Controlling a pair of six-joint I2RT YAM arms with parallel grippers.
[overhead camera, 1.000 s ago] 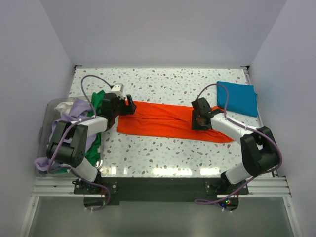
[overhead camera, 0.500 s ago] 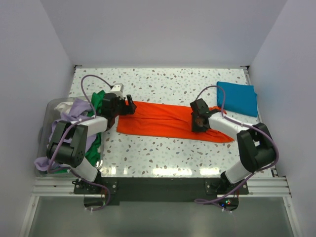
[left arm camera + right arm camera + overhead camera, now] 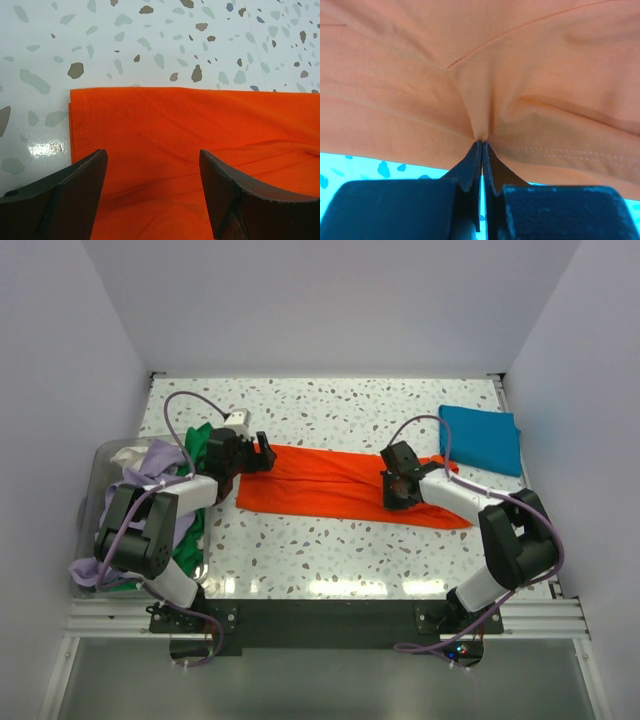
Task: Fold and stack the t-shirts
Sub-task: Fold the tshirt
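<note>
A bright orange t-shirt (image 3: pixel 320 485) lies across the middle of the table as a long folded strip. My left gripper (image 3: pixel 262 457) hovers over its left end, jaws wide open; in the left wrist view the gripper (image 3: pixel 152 155) has only flat orange cloth (image 3: pixel 190 125) between its fingers. My right gripper (image 3: pixel 393 497) sits right of the strip's middle. In the right wrist view this gripper (image 3: pixel 481 142) is shut on a pinched ridge of the orange cloth (image 3: pixel 520 65) at its hemmed edge. A folded teal-blue t-shirt (image 3: pixel 482 438) rests at the back right.
A clear bin (image 3: pixel 95 480) at the left edge holds a heap of lavender (image 3: pixel 150 465), green (image 3: pixel 205 440) and whitish (image 3: pixel 128 454) t-shirts, some spilling over its rim. White walls enclose the speckled table (image 3: pixel 330 415) on three sides.
My right gripper has slid slightly left along the strip and its jaws have come together on a fold of the orange cloth. The left arm has not moved.
</note>
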